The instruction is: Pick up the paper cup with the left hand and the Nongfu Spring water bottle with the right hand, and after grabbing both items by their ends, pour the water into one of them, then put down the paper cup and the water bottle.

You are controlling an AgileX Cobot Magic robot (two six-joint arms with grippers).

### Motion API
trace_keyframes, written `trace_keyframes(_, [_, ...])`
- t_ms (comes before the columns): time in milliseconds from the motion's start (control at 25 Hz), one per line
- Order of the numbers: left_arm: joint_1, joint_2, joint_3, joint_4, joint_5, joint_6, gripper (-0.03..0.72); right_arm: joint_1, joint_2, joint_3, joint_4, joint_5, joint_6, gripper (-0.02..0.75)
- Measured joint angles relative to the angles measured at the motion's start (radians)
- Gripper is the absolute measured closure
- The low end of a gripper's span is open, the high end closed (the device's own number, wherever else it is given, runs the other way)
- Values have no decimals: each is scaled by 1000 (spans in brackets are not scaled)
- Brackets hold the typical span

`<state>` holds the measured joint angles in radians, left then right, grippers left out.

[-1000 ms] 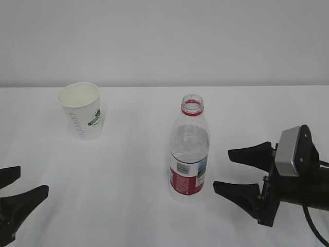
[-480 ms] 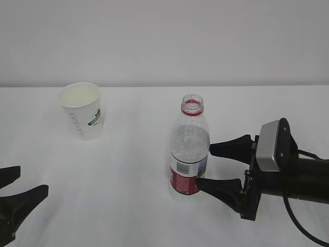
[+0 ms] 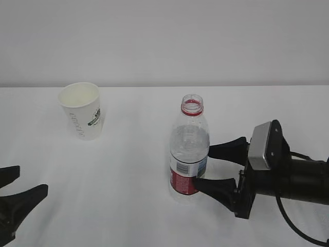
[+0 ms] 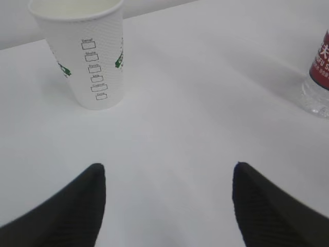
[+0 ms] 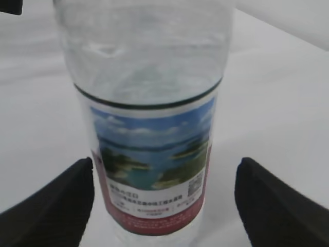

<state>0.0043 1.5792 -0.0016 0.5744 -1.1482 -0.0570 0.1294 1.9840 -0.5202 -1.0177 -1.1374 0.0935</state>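
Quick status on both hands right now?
Left hand: open, empty, short of the paper cup.
Right hand: open around the Nongfu Spring water bottle, not gripping.

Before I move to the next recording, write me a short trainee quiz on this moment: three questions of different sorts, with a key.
1. True or false: the water bottle has its cap on.
2. Multiple choice: the right gripper is (A) shut on the bottle, (B) open with a finger either side of the bottle's label, (C) open beside the paper cup.
3. Fill the gap: the left gripper is open over bare table, and the cup stands ahead of it, to the ______ in the left wrist view.

Key: 1 false; 2 B; 3 left.
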Motion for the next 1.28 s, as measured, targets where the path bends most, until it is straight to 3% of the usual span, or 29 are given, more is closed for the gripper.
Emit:
trace_keyframes(280, [0, 0, 0, -30, 0, 1, 129, 4, 60, -6, 8, -2, 2, 94])
trace_keyframes(1120, [0, 0, 0, -45, 0, 2, 130, 147, 117, -162, 48, -7, 51, 97])
trace_keyframes(1280, [0, 0, 0, -45, 0, 2, 132, 149, 121, -167, 53, -8, 62, 141])
